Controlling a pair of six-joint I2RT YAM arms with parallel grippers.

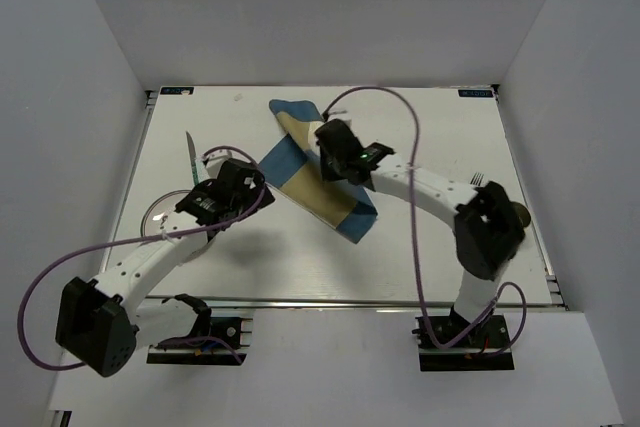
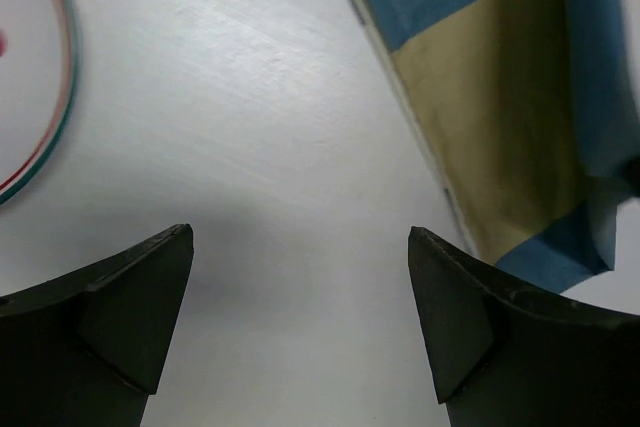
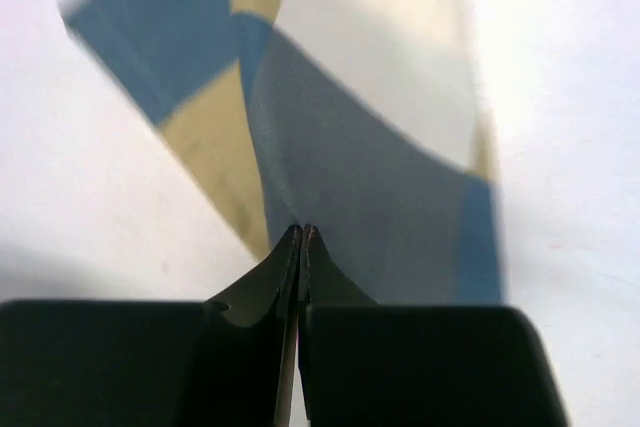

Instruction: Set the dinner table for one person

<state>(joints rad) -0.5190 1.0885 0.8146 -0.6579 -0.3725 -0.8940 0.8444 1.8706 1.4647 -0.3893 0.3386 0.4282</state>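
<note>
The white dinner table (image 1: 420, 127) carries a blue-and-tan checked placemat (image 1: 335, 202) lying skewed near the middle, its far end lifted and twisted. My right gripper (image 1: 326, 147) is shut on the placemat's cloth; in the right wrist view the closed tips (image 3: 303, 233) pinch the fabric (image 3: 370, 157), which hangs folded above the table. My left gripper (image 1: 252, 181) is open and empty just left of the placemat. In the left wrist view it (image 2: 300, 239) hovers over bare table (image 2: 250, 127), with the placemat edge (image 2: 500, 107) to the right.
A white plate (image 1: 165, 215) with a red-green rim lies under my left arm, its rim (image 2: 62, 97) showing in the left wrist view. A knife (image 1: 189, 153) lies at far left. A fork (image 1: 477, 179) and a round brownish object (image 1: 519, 215) lie at the right, by my right arm.
</note>
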